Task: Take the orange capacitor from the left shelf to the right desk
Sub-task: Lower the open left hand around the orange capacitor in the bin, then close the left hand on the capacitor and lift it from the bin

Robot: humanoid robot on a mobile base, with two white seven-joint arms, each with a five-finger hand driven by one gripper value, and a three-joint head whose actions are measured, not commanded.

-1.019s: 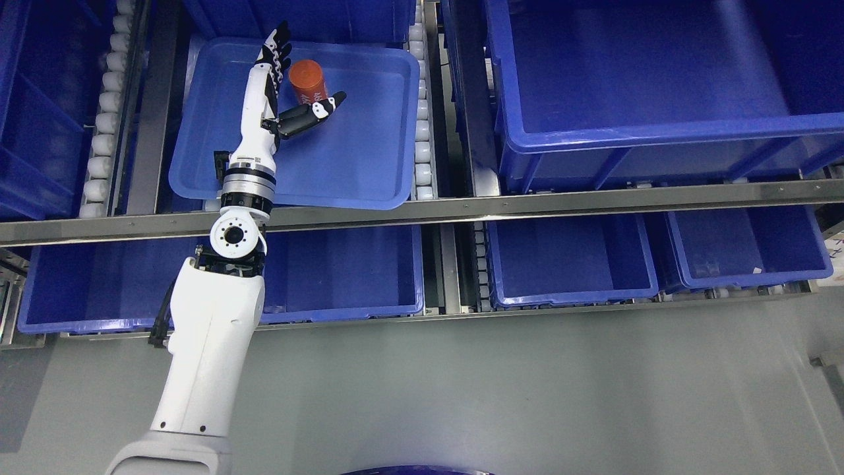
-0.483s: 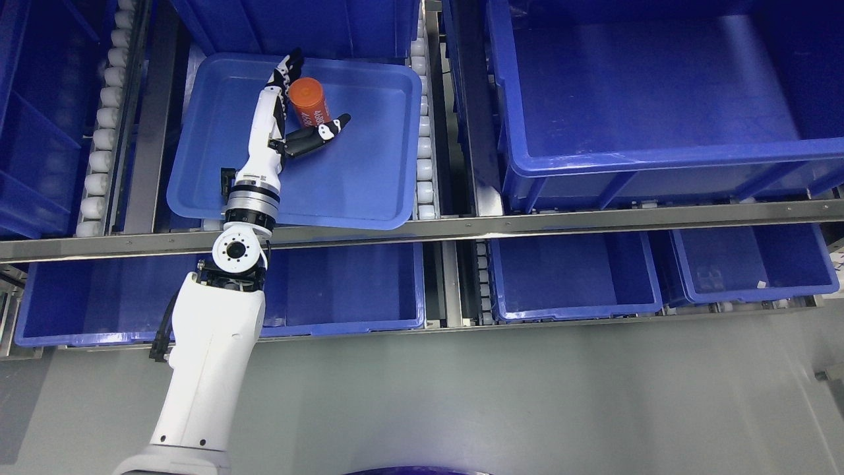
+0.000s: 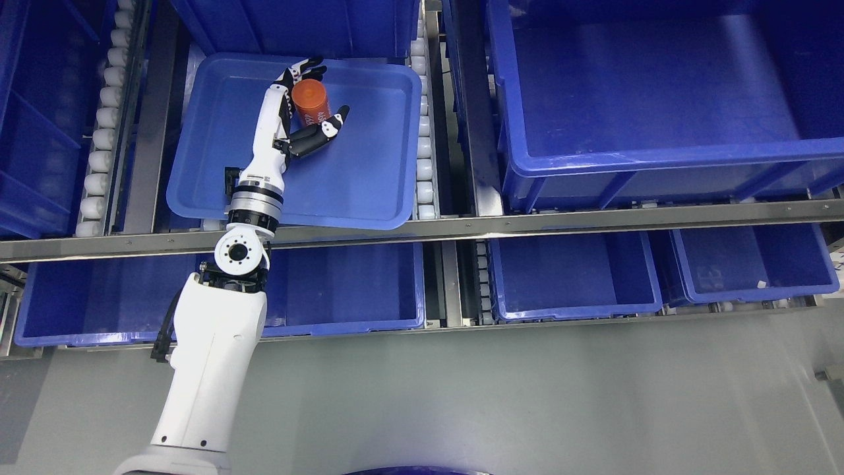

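Orange capacitor [image 3: 311,99] lies in the shallow blue tray [image 3: 369,178] on the left shelf, cupped by the left robot hand [image 3: 300,109]: fingers curl over its far end, thumb at its near side, closing but not clearly gripping.

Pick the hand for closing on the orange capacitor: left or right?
Left. The left hand is already in the shallow blue tray, fingers curling over the orange capacitor and thumb below it. The right arm is not in view.
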